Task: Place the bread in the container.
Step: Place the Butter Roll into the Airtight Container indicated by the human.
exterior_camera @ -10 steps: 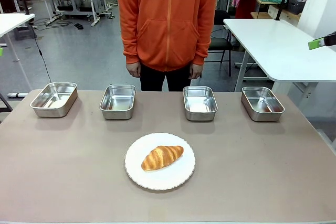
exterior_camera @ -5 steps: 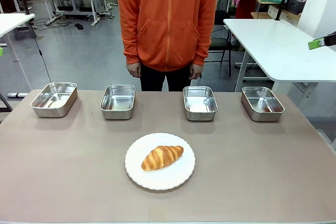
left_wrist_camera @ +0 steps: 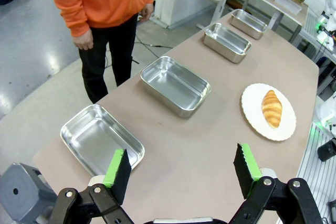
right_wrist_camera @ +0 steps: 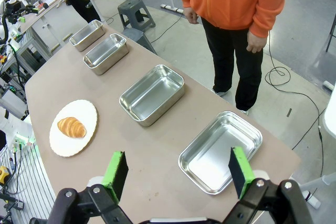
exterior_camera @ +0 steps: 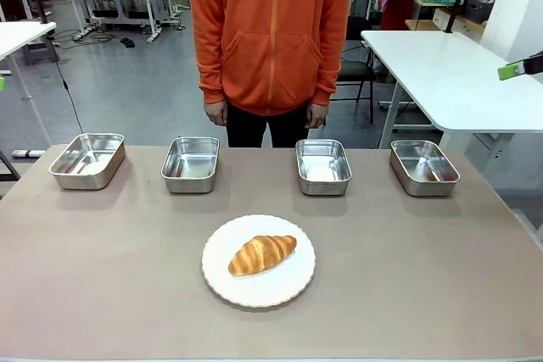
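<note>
Bread (exterior_camera: 262, 254) is lying on the white plate (exterior_camera: 293, 287) at the near middle of the tabletop (exterior_camera: 102, 277), untouched, so the task is not yet begun. Alike steel pans are sitting in a row along the far edge: outer-left pan (exterior_camera: 87, 159), inner-left pan (exterior_camera: 190, 164), inner-right pan (exterior_camera: 323, 166), outer-right pan (exterior_camera: 423, 167). Which one is meant I cannot tell. The left claw (left_wrist_camera: 181, 169) is hovering high over its end of the tabletop, fingers spread wide with nothing between them; the right claw (right_wrist_camera: 178, 173) is doing likewise at the other end. The person (exterior_camera: 271, 31) is standing at the far side, hands hanging down.

Risks, as I am judging them: the glossy, ridged crust is probably soft, so a hard pinch is liable to crush it and a light one to let it slip. A low approach could be shoving the plate, and choosing the wrong pan is a real hazard.
</note>
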`<state>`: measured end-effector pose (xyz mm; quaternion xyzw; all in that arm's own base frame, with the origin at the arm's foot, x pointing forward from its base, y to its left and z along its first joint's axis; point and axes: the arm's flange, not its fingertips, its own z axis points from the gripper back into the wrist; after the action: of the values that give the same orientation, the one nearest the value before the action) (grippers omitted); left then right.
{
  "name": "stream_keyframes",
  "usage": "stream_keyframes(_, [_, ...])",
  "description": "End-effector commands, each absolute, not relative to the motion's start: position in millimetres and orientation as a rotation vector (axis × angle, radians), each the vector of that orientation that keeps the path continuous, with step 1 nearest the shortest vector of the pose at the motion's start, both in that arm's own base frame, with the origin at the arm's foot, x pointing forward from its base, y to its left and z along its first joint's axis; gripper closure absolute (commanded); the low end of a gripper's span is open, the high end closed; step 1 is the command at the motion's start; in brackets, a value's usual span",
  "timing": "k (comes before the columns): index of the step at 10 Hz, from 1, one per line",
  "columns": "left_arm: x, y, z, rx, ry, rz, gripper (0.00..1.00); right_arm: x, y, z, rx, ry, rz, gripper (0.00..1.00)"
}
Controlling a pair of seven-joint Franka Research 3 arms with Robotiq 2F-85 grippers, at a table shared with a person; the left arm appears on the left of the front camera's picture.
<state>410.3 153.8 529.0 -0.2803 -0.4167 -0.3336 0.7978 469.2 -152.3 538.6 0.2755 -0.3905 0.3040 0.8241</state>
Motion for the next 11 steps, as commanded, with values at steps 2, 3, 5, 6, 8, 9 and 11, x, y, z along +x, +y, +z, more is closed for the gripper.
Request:
stream_keyframes(2, [409.6,154.5,529.3,-0.601,-0.898,-0.716,0.00,470.0,-151.1,539.6,0.579,-0.839,0.645,0.00])
stream_keyframes(3, [409.6,154.5,529.3,-0.601,-0.898,-0.716,0.00,470.0,-151.1,539.6,0.579,-0.839,0.645,0.00])
stream_keyframes(5, [409.6,154.5,529.3,-0.601,-0.898,-0.716,0.00,470.0,-151.1,539.6,0.579,-0.839,0.645,0.00])
stream_keyframes(6, [409.6,154.5,529.3,-0.601,-0.898,-0.716,0.00,470.0,-151.1,539.6,0.579,-0.839,0.645,0.00])
stream_keyframes(8, [409.6,154.5,529.3,-0.601,-0.898,-0.716,0.00,470.0,-151.1,539.6,0.579,-0.839,0.645,0.00])
stream_keyframes(9, [409.6,154.5,529.3,-0.601,-0.898,-0.716,0.00,470.0,-151.1,539.6,0.579,-0.839,0.645,0.00])
stream_keyframes(11, [409.6,154.5,529.3,-0.601,-0.898,-0.716,0.00,470.0,-151.1,539.6,0.579,-0.839,0.645,0.00])
